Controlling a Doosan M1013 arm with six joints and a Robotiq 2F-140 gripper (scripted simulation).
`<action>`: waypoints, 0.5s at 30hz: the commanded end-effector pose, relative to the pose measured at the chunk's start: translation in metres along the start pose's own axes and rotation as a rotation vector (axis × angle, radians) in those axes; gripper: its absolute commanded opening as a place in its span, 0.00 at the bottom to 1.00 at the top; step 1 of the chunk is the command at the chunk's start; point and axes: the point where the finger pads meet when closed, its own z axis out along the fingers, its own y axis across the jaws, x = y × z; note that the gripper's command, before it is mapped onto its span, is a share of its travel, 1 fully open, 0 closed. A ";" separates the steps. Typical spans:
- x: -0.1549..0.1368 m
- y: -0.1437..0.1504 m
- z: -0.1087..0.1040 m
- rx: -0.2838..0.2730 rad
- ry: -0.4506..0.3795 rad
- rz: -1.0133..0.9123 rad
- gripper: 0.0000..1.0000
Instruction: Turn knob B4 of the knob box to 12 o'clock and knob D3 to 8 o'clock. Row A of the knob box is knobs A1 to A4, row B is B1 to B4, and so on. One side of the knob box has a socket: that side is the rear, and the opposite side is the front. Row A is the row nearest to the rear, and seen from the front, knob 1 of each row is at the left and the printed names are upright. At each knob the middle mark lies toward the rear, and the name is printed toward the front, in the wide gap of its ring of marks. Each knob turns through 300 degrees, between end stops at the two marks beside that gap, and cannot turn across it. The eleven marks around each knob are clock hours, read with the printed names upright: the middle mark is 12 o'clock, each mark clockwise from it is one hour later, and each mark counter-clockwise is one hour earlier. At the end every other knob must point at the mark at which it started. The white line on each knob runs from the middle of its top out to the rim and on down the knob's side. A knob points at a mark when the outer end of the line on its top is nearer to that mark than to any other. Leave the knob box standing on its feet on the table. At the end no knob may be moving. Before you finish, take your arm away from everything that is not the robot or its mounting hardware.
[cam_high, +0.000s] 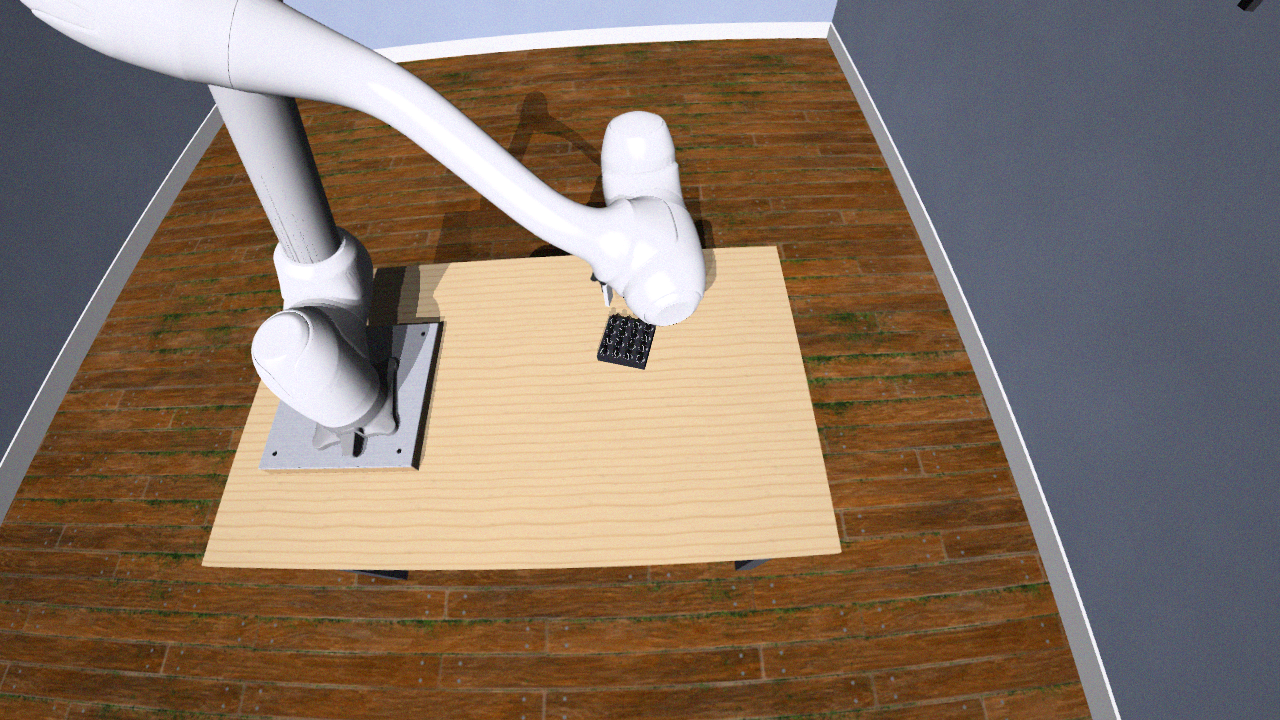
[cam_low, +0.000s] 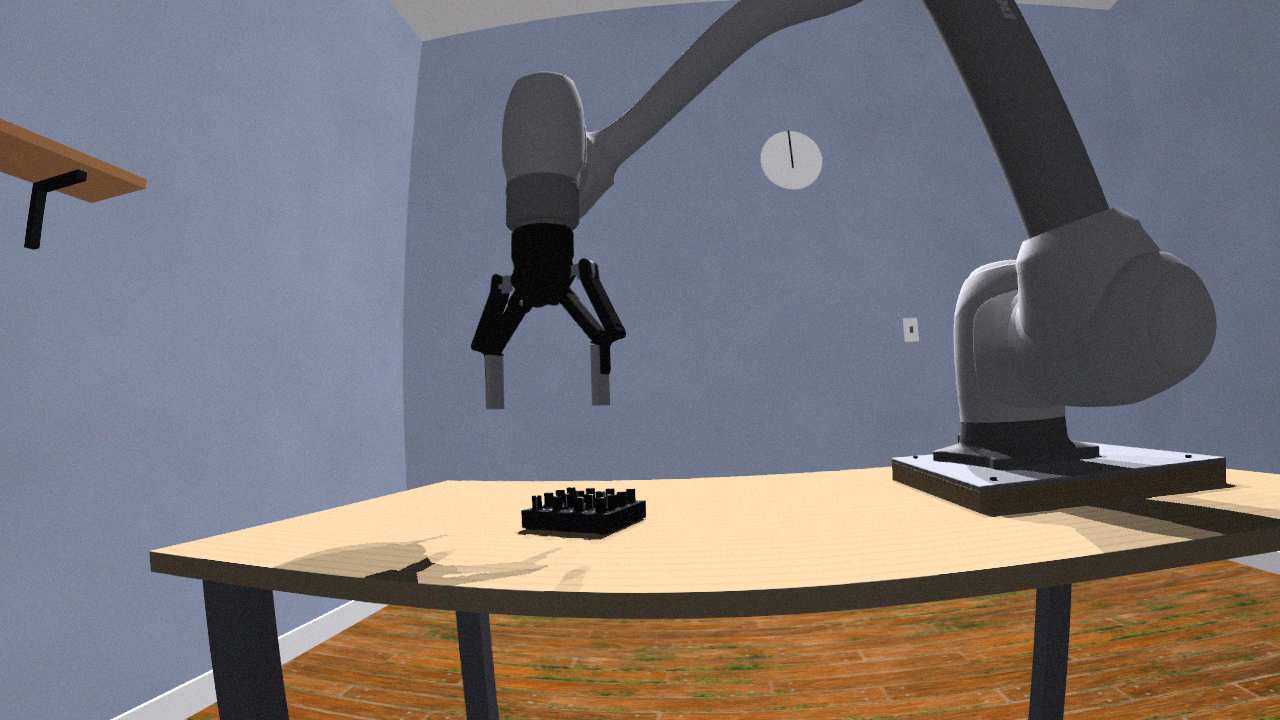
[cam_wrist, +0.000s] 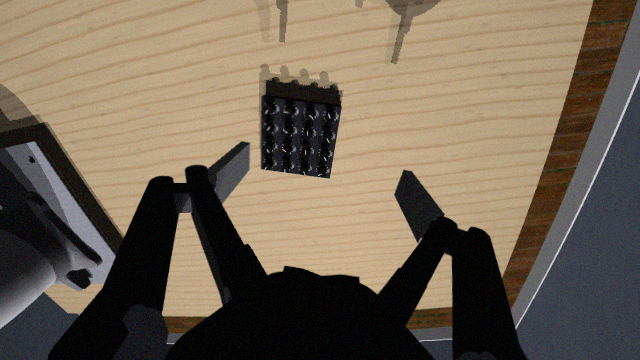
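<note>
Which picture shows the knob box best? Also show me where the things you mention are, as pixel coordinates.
The wrist view, because it looks down on the top of the knob box (cam_high: 626, 342) (cam_low: 583, 516) (cam_wrist: 302, 135) and shows it biggest, with all four rows of knobs. The top view shows it small, partly behind the arm (cam_high: 501, 165). The exterior view shows its sides and the knobs sticking up.

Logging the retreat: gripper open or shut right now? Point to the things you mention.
Open: the gripper (cam_low: 547, 407) (cam_wrist: 325, 169) has its fingers spread wide apart, nothing between them, above the knob box (cam_high: 621, 362) (cam_low: 563, 521) (cam_wrist: 301, 136).

In the wrist view, the white lines and printed names on the black knobs of the dark, square knob box (cam_high: 625, 342) (cam_low: 583, 517) (cam_wrist: 301, 136) are too small for us to read. The smooth white robot arm (cam_high: 483, 165) (cam_low: 680, 85) runs past the top edge of the exterior view.
</note>
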 end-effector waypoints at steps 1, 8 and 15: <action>0.000 0.000 -0.021 0.000 0.000 0.000 1.00; 0.000 0.000 -0.044 0.000 0.000 0.000 1.00; 0.000 0.000 -0.053 0.000 0.000 0.000 1.00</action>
